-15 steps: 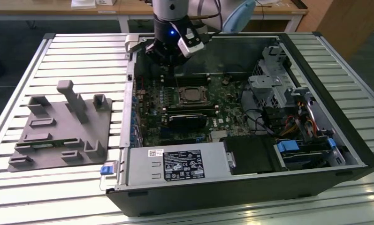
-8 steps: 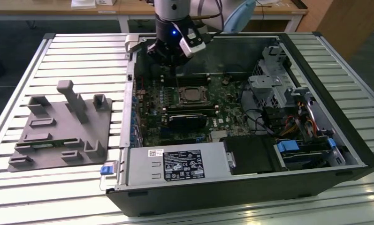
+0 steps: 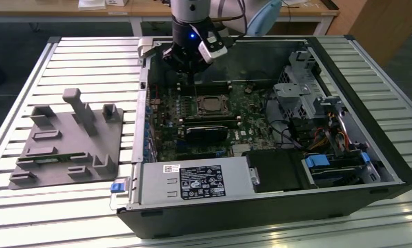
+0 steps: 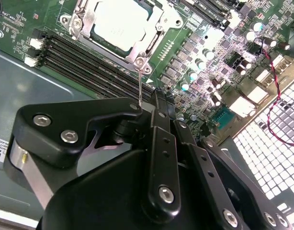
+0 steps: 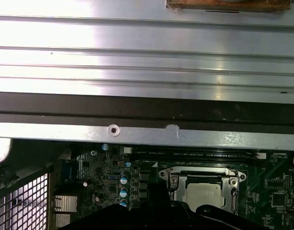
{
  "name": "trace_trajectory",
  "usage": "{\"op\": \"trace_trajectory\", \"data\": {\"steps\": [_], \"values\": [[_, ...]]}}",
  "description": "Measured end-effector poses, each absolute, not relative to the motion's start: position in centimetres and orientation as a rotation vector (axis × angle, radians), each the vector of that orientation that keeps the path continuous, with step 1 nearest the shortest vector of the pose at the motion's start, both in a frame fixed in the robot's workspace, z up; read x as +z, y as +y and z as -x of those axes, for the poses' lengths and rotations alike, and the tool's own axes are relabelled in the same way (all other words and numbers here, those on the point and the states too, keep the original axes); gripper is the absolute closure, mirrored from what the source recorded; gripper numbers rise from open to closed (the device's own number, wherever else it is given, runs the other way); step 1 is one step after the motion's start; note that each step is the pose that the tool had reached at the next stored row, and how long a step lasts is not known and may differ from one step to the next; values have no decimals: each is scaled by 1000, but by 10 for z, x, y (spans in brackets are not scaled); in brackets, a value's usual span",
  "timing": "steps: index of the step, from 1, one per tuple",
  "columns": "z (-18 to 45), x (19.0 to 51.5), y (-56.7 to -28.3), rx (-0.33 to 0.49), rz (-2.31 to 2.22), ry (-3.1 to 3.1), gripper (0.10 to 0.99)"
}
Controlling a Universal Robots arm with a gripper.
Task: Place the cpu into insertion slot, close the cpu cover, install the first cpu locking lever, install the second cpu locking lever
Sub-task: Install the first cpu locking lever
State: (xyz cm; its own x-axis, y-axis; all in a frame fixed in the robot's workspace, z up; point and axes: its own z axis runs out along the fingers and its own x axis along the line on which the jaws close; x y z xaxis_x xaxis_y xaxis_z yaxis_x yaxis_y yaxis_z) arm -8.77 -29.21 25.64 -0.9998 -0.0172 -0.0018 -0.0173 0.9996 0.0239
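Note:
The cpu [image 4: 119, 21], a flat silvery square, lies in the insertion slot [image 4: 142, 61] on the green motherboard. The cpu cover [image 4: 154, 39], a thin metal frame, lies flat around it. A thin wire lever [image 4: 139, 86] rises from the slot's corner toward my gripper [image 4: 158, 96]. The black fingers are shut, with their tip close beside that wire; I cannot tell whether they touch it. In the exterior view my gripper [image 3: 192, 77] hangs inside the open computer case just behind the cpu [image 3: 210, 105]. The first wrist view shows the cpu [image 5: 204, 194] under its frame.
Memory slots [image 4: 89, 62] run alongside the socket. A long black block [image 3: 209, 132] sits in front of it, with the power supply [image 3: 181, 183] nearer the front. A drive cage [image 3: 302, 93] and cables fill the exterior view's right. A grey fixture plate [image 3: 67, 139] lies left of the case.

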Motion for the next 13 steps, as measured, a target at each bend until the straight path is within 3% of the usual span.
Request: {"op": "trace_trajectory", "data": {"steps": [13], "values": [[78, 256, -292, 38, 27, 3140, 980]]}}
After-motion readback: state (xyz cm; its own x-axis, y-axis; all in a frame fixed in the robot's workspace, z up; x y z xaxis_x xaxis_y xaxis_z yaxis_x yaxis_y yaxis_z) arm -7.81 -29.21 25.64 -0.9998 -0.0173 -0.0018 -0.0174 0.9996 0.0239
